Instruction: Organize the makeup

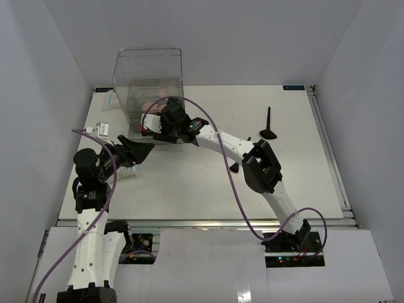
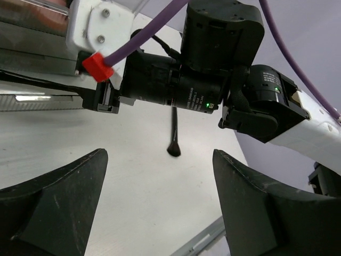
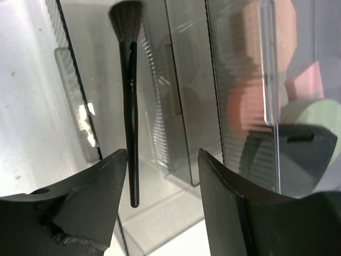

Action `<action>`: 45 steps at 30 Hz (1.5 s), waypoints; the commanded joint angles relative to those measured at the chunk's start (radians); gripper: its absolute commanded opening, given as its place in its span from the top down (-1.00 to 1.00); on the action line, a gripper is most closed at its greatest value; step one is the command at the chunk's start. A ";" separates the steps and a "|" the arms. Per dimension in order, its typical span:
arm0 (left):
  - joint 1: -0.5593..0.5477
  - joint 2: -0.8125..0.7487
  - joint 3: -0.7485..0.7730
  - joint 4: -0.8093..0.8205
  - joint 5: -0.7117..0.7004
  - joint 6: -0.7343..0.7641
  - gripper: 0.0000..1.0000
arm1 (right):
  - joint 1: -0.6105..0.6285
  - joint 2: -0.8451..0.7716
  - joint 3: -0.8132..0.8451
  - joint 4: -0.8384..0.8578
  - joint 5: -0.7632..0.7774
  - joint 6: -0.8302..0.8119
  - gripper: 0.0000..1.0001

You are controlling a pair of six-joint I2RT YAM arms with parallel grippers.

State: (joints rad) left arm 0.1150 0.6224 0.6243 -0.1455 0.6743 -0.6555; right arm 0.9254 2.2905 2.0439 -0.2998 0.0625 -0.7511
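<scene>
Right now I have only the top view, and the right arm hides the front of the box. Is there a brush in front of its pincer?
Observer: Yes. The right wrist view shows a black brush that seems to sit in a clear compartment of the box, with the bristle end farthest from the pincer.
Operator: Is the right pincer closed on it?
Observer: No, the right pincer is open. The handle runs close by one finger, and I cannot tell whether they touch.
Operator: And the left pincer?
Observer: Its wrist view shows the left pincer open, with nothing between the fingers.
</scene>
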 commanded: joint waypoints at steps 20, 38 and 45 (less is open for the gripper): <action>-0.912 0.874 0.504 0.023 -0.492 0.171 -0.52 | -1.094 -0.939 -1.022 -0.253 -1.082 0.253 -0.25; -1.023 1.589 1.229 -0.292 -0.824 0.436 -0.10 | -1.237 -0.962 -1.062 -0.248 -1.051 0.250 -0.25; -1.036 1.647 1.265 -0.308 -0.811 0.446 -0.06 | -1.237 -0.959 -1.064 -0.248 -1.059 0.246 -0.25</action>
State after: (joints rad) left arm -0.9026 2.2685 1.8321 -0.4286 -0.1224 -0.2330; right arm -0.3073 1.3487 0.9833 -0.5545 -0.9549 -0.5037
